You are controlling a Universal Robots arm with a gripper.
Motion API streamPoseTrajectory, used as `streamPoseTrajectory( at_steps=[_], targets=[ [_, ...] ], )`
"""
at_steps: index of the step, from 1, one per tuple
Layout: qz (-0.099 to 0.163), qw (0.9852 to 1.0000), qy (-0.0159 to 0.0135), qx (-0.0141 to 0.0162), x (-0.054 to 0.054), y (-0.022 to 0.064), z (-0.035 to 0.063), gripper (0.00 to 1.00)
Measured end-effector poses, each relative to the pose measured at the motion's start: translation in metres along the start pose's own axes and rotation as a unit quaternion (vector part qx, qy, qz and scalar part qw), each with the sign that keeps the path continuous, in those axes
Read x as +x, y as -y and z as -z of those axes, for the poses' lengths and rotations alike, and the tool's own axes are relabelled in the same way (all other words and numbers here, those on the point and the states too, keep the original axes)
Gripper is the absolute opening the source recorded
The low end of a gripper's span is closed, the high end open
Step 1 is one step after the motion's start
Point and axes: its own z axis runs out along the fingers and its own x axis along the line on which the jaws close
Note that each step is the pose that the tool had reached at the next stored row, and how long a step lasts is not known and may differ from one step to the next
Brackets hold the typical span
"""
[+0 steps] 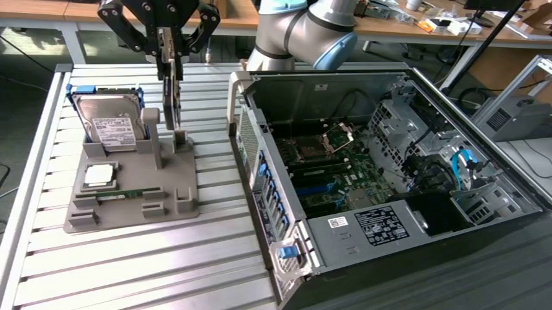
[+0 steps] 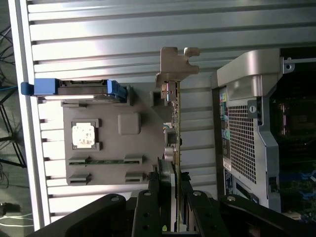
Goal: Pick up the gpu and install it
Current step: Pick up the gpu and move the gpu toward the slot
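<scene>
The gpu (image 1: pixel 173 90) hangs edge-on, long axis vertical, clamped between the jaws.

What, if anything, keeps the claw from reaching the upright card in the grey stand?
Nothing, it seems, so likely yes: the claw is right at the card's top edge, with the hard drive standing clear beside it.

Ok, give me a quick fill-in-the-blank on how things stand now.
The gripper has its jaws closed on the graphics card, which stands ____.
The hard drive in the grey stand has a ____ frame.
In the exterior view, the computer case is on the stand's ____.
Missing: upright; blue; right.
</scene>
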Motion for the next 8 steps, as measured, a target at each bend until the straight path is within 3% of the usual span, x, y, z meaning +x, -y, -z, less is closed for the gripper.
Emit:
streamPoseTrajectory(
  at_steps=[8],
  targets=[
    [0.0, 1.0, 0.0, 0.0, -0.0001, -0.0001, 0.0041, 0.27]
  ],
)
